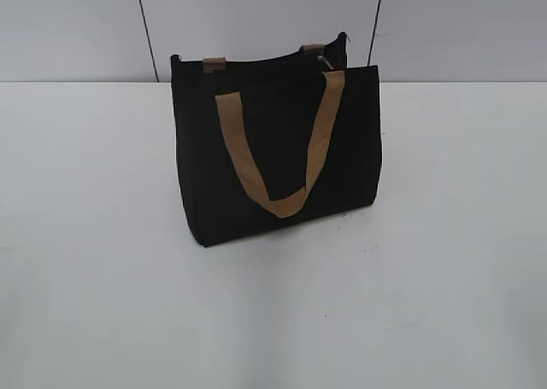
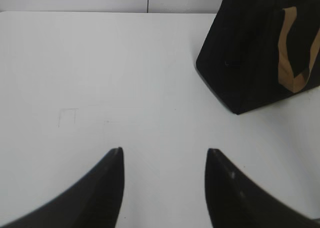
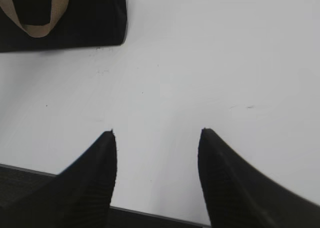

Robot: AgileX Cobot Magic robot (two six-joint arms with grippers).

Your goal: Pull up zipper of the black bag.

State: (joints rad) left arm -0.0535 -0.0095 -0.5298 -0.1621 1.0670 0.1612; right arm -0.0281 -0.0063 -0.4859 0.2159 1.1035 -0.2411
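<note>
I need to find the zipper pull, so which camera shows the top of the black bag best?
The exterior view: the black bag's whole top edge and zipper show. Both wrist views crop the top off.

A plain white table fills most of each view, lit softly and evenly, with a few faint scuffs. Behind it stands a pale grey wall split by thin dark seams. Dark floor shows past the table's near edge.
</note>
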